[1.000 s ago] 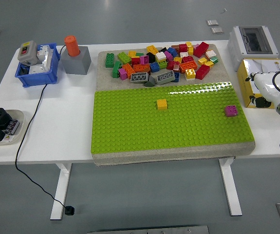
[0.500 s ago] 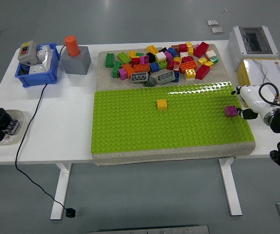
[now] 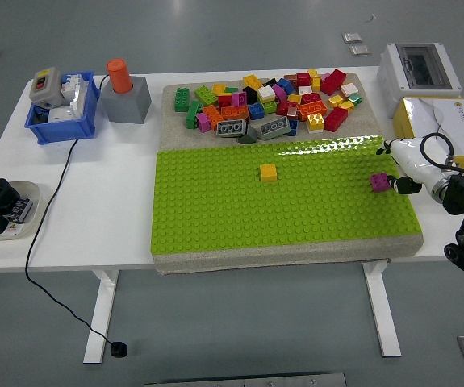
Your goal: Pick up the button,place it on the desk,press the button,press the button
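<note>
Head view: right hand [image 3: 401, 165] enters from the 3 o'clock edge, white shell, mostly side-on; fingers too small and self-occluded to read, so can't tell if they're apart or curled. Its tip sits just beside the magenta brick [image 3: 379, 182] at the right end of the green baseplate [image 3: 215, 210]; contact unclear. Black forearm is cut off by the frame edge. Left arm not visible. Button [image 3: 45, 87], a grey box with coloured caps, sits on top of the blue bin [image 3: 58, 129] at 10 o'clock, partly overhanging it; the bin's other contents are hard to make out. Yellow brick [image 3: 269, 172] stands alone mid-baseplate. Loose brick pile [image 3: 272, 105] at 12 o'clock. Orange-capped grey block [image 3: 125, 93] just beside the bin.
</note>
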{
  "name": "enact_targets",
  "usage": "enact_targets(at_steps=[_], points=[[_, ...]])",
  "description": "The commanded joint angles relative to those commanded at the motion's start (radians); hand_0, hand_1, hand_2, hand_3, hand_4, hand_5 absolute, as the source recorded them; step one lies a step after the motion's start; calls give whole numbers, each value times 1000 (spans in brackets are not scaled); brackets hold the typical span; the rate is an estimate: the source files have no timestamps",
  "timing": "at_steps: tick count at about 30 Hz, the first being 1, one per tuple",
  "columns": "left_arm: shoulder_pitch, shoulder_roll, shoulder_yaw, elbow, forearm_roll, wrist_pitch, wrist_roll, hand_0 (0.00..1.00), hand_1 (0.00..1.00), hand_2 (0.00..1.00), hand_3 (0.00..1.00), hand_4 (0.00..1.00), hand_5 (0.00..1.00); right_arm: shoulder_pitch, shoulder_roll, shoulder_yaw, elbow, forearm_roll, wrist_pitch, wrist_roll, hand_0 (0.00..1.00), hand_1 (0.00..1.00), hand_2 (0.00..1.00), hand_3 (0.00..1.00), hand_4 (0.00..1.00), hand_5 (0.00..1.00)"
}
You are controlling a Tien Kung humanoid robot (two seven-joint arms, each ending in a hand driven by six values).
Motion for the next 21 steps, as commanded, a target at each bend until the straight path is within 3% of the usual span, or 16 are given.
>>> enact_targets(at_steps=[15, 21], points=[[-2, 0, 9, 0, -16, 1, 1, 650, 628, 668, 698, 697, 445, 15, -36, 14, 7, 41, 33, 0, 656, 648, 751, 711, 729, 150], [-1, 5, 23, 0, -29, 3, 0, 650, 628, 668, 698, 697, 445, 10, -44, 132, -11, 1, 3, 12, 640, 634, 729, 704, 735, 161]])
